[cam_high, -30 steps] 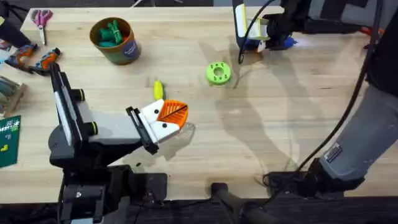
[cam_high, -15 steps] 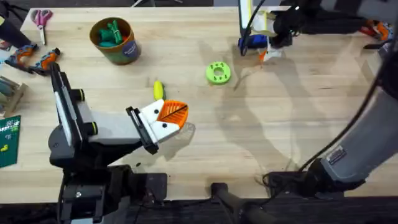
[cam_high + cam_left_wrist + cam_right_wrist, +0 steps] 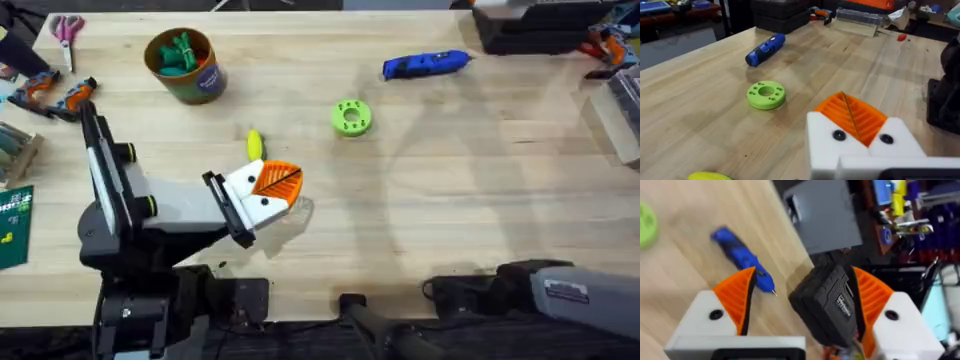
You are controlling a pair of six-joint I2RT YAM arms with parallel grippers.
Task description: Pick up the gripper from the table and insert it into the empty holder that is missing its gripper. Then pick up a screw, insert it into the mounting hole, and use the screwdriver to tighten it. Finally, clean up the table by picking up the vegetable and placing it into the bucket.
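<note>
Pale wood table (image 3: 450, 200) — cluttered edges.

Pale wood-plank surface (image 3: 450, 180) under even light, grey floor (image 3: 675, 42) beyond its far edge, cluttered shelves (image 3: 920, 215) behind, soft shadows

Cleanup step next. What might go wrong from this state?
1. The vegetable lies right beside the shut left gripper; opening or turning may knock it away.
2. The bucket already holds green toys, so a drop might bounce out.
3. The round screwdriver lies loose and may roll if bumped.
</note>
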